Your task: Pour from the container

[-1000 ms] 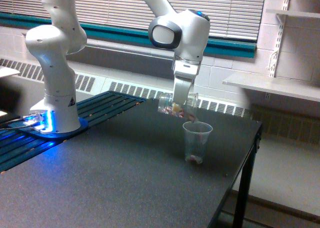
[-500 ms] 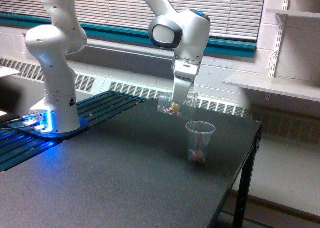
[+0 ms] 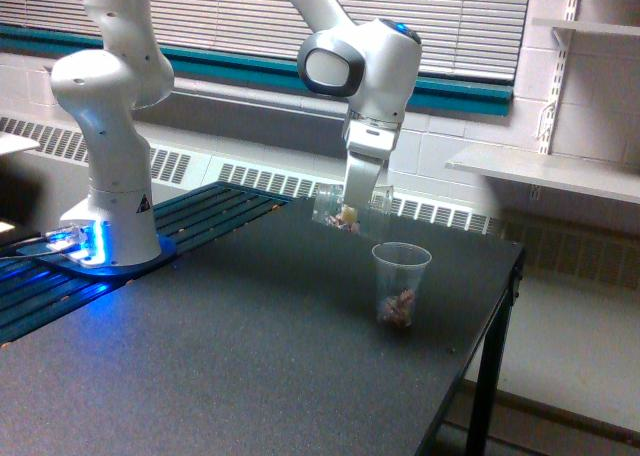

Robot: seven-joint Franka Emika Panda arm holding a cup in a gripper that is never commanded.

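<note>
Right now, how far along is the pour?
Partly done: pinkish and brown bits already lie at the bottom of the tapered clear plastic cup on the black table. In hand: the gripper holds the clear handled container tipped sideways above the cup. Left: some bits show inside it; no stream is visible.
</note>
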